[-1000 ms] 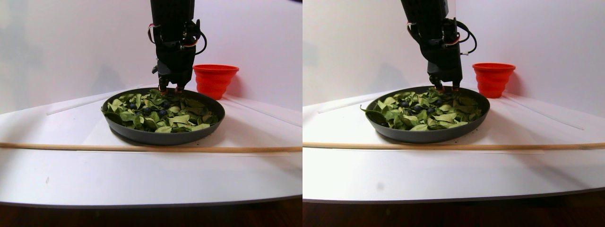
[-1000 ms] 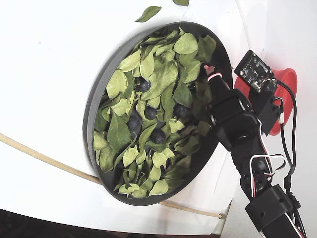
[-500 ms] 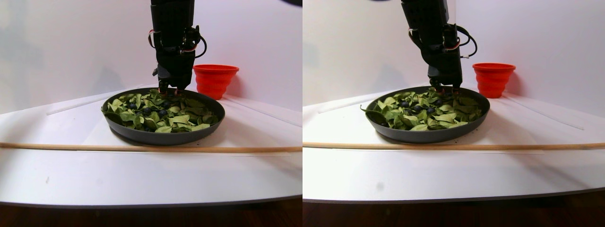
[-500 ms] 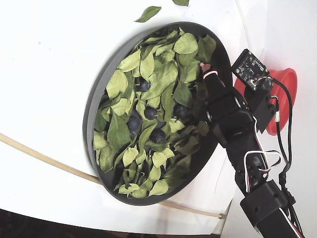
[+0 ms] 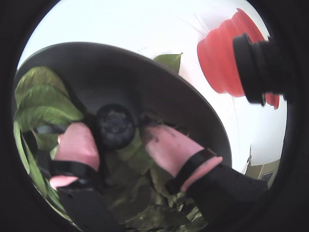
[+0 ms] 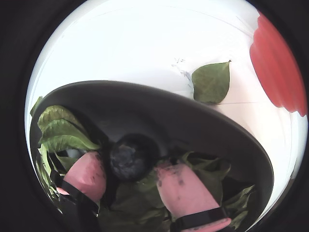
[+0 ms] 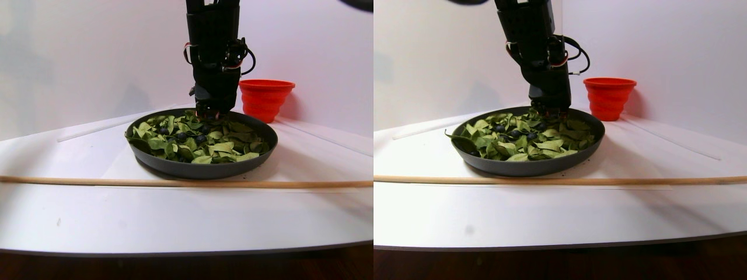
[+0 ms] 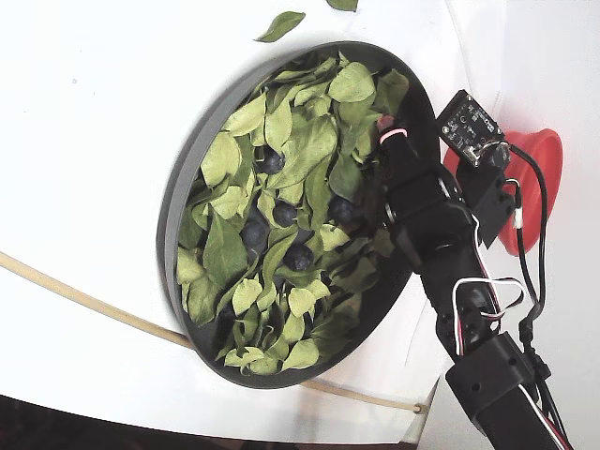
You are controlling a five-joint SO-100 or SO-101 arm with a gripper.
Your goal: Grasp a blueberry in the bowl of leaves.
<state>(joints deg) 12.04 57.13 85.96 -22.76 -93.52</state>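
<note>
Pink-padded fingers point(image 5: 77, 145) of the black tool point(image 5: 115, 137) straddle a dark round blueberry point(image 5: 115, 126), jaws narrowed close beside it but seemingly not yet pinching. It sits against the far inner wall of the wide dark grey bowl point(image 8: 178, 202), among green oval leaves point(image 8: 281, 169); the tool reaches steeply down, likely to clear the rim.

claw point(image 5: 116, 140) lowered, pink fingers parted
</note>
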